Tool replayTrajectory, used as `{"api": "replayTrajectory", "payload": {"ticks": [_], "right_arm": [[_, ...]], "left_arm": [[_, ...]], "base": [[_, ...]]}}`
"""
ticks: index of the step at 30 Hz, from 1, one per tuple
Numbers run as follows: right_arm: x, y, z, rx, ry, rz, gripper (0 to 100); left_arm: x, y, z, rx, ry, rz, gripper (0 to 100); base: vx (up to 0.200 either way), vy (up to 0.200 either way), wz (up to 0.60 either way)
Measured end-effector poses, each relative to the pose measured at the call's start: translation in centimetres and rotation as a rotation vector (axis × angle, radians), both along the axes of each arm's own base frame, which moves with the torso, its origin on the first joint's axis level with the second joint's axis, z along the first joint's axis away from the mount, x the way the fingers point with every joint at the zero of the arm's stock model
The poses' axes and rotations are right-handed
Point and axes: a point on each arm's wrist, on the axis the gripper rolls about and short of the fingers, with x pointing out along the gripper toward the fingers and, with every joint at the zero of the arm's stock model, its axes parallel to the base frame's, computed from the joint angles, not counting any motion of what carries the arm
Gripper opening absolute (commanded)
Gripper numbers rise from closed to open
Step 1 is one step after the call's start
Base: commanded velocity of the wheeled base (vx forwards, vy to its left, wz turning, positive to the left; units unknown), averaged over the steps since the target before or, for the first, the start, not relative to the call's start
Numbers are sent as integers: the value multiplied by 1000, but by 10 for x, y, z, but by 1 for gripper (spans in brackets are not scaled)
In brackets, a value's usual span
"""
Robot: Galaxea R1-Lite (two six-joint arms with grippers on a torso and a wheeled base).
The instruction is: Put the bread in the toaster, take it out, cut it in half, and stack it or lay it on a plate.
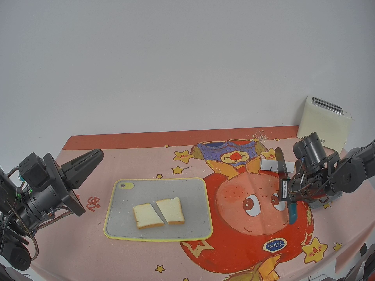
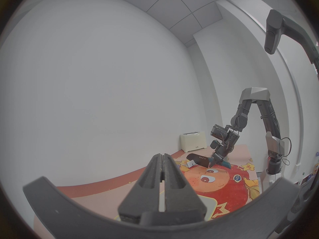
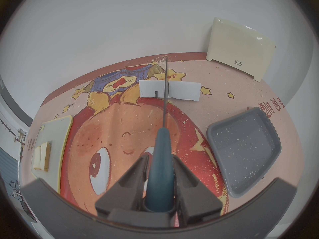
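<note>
Two halves of a cut bread slice (image 1: 148, 215) (image 1: 171, 210) lie side by side on the grey cutting board (image 1: 156, 192). My right gripper (image 1: 287, 192) is opening around the teal handle of a knife (image 1: 292, 213), set down right of the board, blade pointing toward the far edge. In the right wrist view the knife (image 3: 165, 93) sits on a white knife rest (image 3: 182, 90). The cream toaster (image 1: 324, 123) stands at the back right. My left gripper (image 1: 97, 155) hovers left of the board, shut and holding nothing (image 2: 162, 158).
A grey tray (image 3: 244, 150) dusted with crumbs sits below my right arm, near the toaster (image 3: 239, 48). The cutting board (image 3: 53, 133) and bread (image 3: 43, 155) are off to the left. Crumbs lie scattered on the cartoon tablecloth. Table edges are close at front and right.
</note>
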Motion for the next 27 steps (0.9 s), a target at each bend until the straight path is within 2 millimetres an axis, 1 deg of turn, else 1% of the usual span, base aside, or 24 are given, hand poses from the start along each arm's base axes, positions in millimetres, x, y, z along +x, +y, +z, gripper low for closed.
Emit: {"api": "replayTrajectory", "payload": {"ticks": [4,9,18,22,27], "right_arm": [[0,0,1,4,-10,0,100],[5,2,2,35,-63,-10,100],[4,2,-4,42,-78,-15,100],[3,2,-3,41,-80,-15,100],[2,1,2,27,-110,-27,100]], "left_arm": [[0,0,0,0,0,1,0],[0,0,0,0,0,0,0],[0,0,0,0,0,0,0],[0,0,-1,1,3,0,0],[-2,1,-3,4,15,0,0]], "base": [[0,0,0],[0,0,0],[0,0,0],[0,0,0],[0,0,0]]}}
